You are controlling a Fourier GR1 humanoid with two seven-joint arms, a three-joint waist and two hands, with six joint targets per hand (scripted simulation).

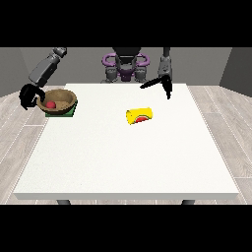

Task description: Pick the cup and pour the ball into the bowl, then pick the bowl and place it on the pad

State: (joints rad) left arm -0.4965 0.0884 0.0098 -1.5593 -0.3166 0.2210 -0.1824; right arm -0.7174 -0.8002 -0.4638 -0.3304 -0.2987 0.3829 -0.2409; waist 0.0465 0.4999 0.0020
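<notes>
A brown wooden bowl (60, 100) sits on a green pad (70, 112) at the table's far left edge. A red ball (50, 105) lies inside the bowl. The hand at the view's left (28, 95) hangs just left of the bowl's rim with its fingers curled, and nothing shows in them. A yellow cup (140, 116) lies on its side near the table's middle, the red watermelon-slice print on its side facing the camera. The hand at the view's right (163, 82) hovers over the table's far side, fingers straight and spread, holding nothing.
The white table (128, 167) fills the view, with a grey wooden floor around it. The robot's torso (125, 66) stands behind the far edge. The bowl and pad overlap the table's left edge.
</notes>
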